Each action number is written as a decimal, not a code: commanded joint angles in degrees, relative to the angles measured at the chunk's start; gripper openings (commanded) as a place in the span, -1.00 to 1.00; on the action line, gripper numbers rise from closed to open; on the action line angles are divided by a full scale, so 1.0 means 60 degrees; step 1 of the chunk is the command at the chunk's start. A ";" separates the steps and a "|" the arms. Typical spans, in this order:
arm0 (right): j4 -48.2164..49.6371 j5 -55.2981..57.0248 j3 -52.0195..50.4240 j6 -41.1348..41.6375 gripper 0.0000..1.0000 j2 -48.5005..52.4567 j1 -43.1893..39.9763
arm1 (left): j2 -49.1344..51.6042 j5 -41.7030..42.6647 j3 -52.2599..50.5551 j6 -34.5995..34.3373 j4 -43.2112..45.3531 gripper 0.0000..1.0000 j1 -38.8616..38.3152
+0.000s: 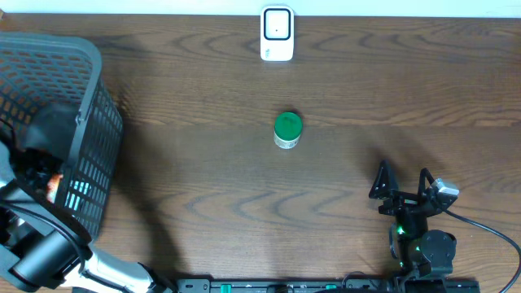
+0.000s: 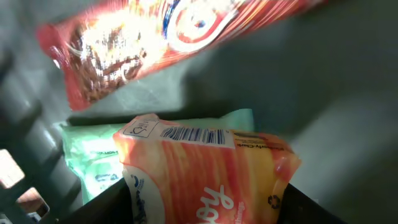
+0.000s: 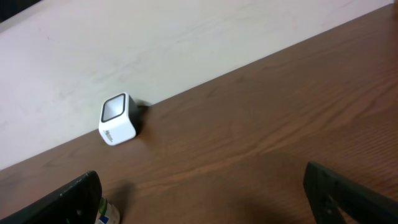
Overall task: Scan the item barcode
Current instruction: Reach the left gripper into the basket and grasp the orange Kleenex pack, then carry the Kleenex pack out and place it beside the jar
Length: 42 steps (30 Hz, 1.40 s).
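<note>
**Left gripper clamped on orange pack inside basket; right gripper open, idle**

Left wrist view: left gripper (image 2: 207, 186) is down in the basket (image 1: 89, 155). Its two dark fingers (image 2: 106, 205) sit at the bottom of the frame, and the orange pack (image 2: 211, 177) fills the gap between them, touching both, so it reads as gripped. The barcode (image 2: 193, 134) is on a white label on the pack's top edge, facing the camera. A mint-green pack (image 2: 93, 155) lies just behind it at left. A red snack bag (image 2: 143, 43) runs across the top of the frame, blurred.

Overhead: the black mesh basket is at the far left of the frame. The left arm (image 1: 41, 256) reaches into it from the lower left; its gripper is hidden there. The white scanner (image 1: 277, 34) is at top centre on the wood table (image 1: 203, 195). A green-lidded jar (image 1: 287, 129) stands upright mid-frame, well apart from both the scanner and the basket.

Right gripper (image 1: 403, 183) is at lower right, jaws spread wide, nothing between them, not touching the jar. Right wrist view shows the scanner at mid-left and the table.
</note>
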 commanded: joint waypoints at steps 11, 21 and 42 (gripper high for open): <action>-0.0029 0.0080 -0.0015 0.0011 0.99 -0.0025 0.0018 | -0.1905 0.3759 0.3093 0.0229 -0.1053 0.25 -0.0098; -0.0033 0.0080 -0.0015 0.0011 0.99 -0.0025 0.0018 | -0.4404 0.3952 0.3089 0.0229 -0.0703 0.25 -0.2641; -0.0029 0.0080 -0.0015 0.0011 0.99 -0.0025 0.0018 | -0.2940 0.0222 -0.0521 -0.1118 0.1424 0.25 -1.1293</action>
